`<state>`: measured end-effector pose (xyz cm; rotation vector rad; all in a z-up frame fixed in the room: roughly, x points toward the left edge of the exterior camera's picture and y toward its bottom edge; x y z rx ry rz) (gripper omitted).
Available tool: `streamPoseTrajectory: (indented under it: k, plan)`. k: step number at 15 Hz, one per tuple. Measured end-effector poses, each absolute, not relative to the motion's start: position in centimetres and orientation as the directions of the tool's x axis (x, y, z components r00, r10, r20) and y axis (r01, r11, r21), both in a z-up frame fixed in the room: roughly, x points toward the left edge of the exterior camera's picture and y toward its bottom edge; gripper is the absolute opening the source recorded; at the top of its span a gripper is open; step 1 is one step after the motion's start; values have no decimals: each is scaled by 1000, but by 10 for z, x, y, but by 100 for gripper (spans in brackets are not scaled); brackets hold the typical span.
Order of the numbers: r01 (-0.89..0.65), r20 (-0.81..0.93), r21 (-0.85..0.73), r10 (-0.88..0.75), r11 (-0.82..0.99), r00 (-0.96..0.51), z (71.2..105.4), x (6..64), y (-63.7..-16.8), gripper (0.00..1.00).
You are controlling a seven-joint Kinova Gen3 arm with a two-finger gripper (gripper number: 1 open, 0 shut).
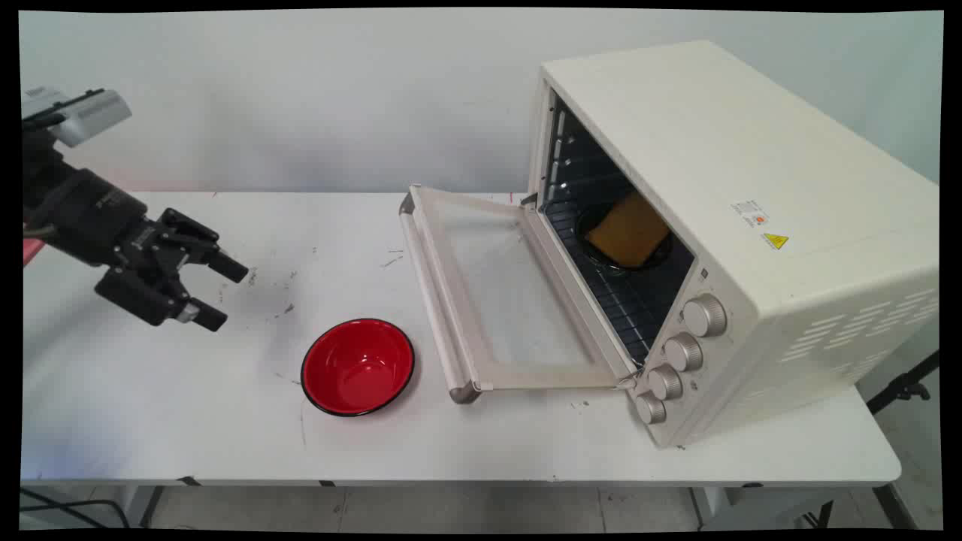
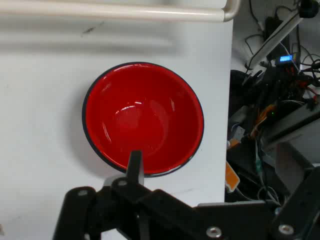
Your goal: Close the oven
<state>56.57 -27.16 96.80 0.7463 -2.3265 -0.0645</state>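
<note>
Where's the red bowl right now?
The red bowl sits on the white table near its front edge, just left of the oven's open door, to the right of the tool.

- We see a red bowl (image 1: 358,367) with a dark rim, upright and empty, glossy inside, on the white counter (image 1: 225,428) near its front edge, just left of the open oven door's (image 1: 488,293) handle end.
- We see the gripper (image 1: 218,297) well left of the bowl, above the counter, its two fingers parted with nothing between them; in the hand view the bowl (image 2: 143,118) lies ahead of one finger (image 2: 134,165).
- We see a cream toaster oven (image 1: 736,225) on the right, its door folded down flat, a yellow-brown slab (image 1: 630,229) on a dark dish inside.
</note>
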Motion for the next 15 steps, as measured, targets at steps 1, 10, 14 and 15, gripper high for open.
streamPoseTrajectory:
  k: [1,10,14,15]
  plan:
    - [-497,599,235,-527,835,-602,968,564,-274,100]
    - [-506,621,176,-494,845,-609,969,538,-298,100]
    - [-526,622,141,-489,839,-612,966,525,-313,100]
    - [-532,621,131,-487,837,-614,965,522,-317,100]
